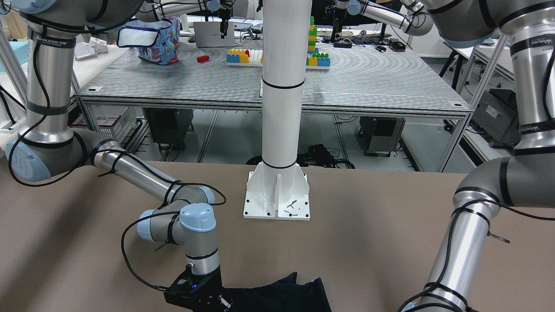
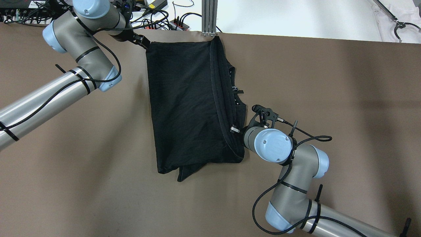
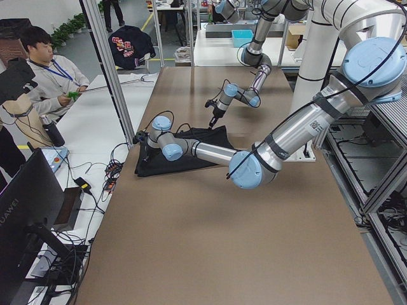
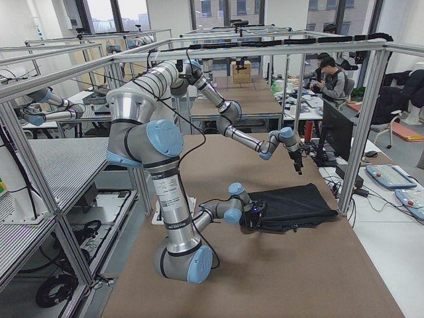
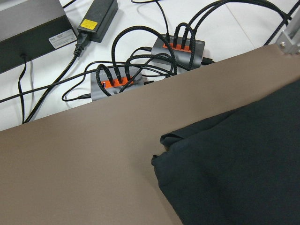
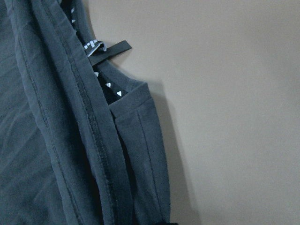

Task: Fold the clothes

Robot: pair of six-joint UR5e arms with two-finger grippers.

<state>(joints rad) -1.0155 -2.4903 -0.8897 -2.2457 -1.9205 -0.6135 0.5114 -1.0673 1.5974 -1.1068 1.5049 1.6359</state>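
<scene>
No grip on the left side, unreadable on the right: left pincer [image 2: 146,43] at eleven o'clock on the clothes [image 2: 187,105], right pincer [image 2: 234,129] at four.

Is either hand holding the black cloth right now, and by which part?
For the right hand it cannot be told; the left is not holding it. The left hand sits at the far left corner of the black cloth, and the right hand sits at its hemmed right edge. The left hand is open and holds nothing.

The cloth [image 1: 277,297] is cut off by the front view's lower edge. Overhead, the jaws of the left gripper [image 2: 144,42] are open, and whether those of the right gripper [image 2: 234,129] have hold of the cloth cannot be told.
</scene>
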